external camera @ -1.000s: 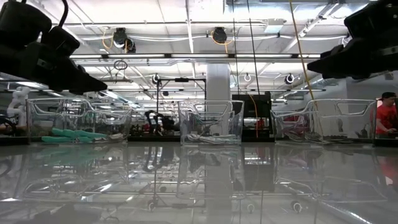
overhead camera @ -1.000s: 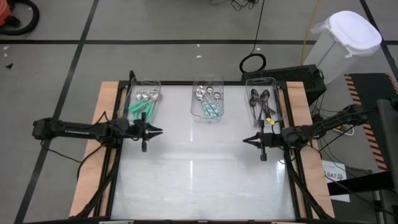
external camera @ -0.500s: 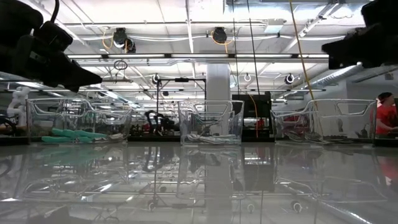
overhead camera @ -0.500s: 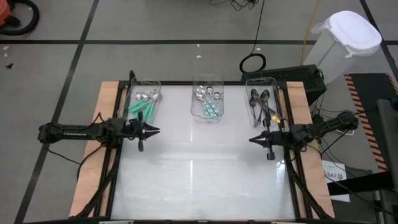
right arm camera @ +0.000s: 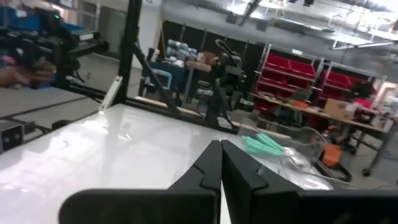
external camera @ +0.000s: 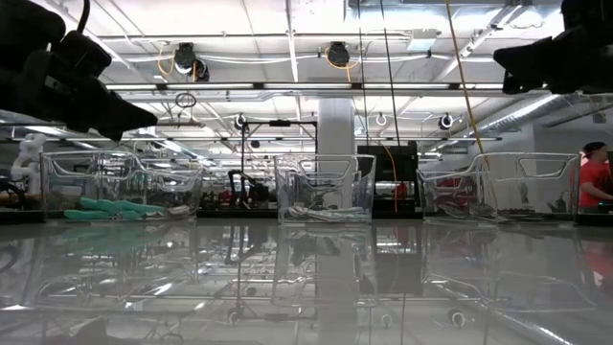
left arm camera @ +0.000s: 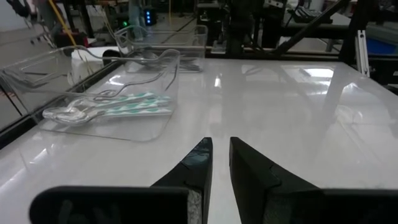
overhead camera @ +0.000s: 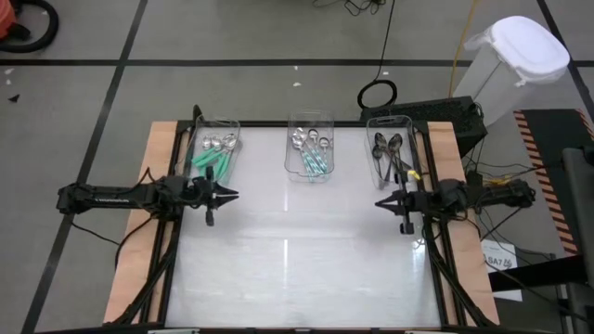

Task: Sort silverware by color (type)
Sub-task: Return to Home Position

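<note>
The silverware lies in three clear bins along the table's far edge. Teal-handled spoons (overhead camera: 209,158) fill the left bin (overhead camera: 232,125). Silver and teal-handled spoons (overhead camera: 314,153) share the middle bin (overhead camera: 311,119). Dark spoons (overhead camera: 390,153) lie in the right bin (overhead camera: 390,119). My left gripper (overhead camera: 237,195) hangs level just in front of the left bin, its fingertips (left arm camera: 221,146) a narrow gap apart with nothing between them. My right gripper (overhead camera: 379,199) hangs level in front of the right bin, shut (right arm camera: 221,146) and holding nothing.
The white tabletop (overhead camera: 297,250) lies between and in front of both grippers. A dark metal frame (overhead camera: 167,269) and wooden side strips border the table. A white lidded bin (overhead camera: 515,56) stands beyond the far right corner. A person in red (external camera: 594,182) shows in the room behind.
My right gripper has drawn back toward the table's right edge, risen a little and tipped up from a slight downward slant to about level. It has stayed shut.
</note>
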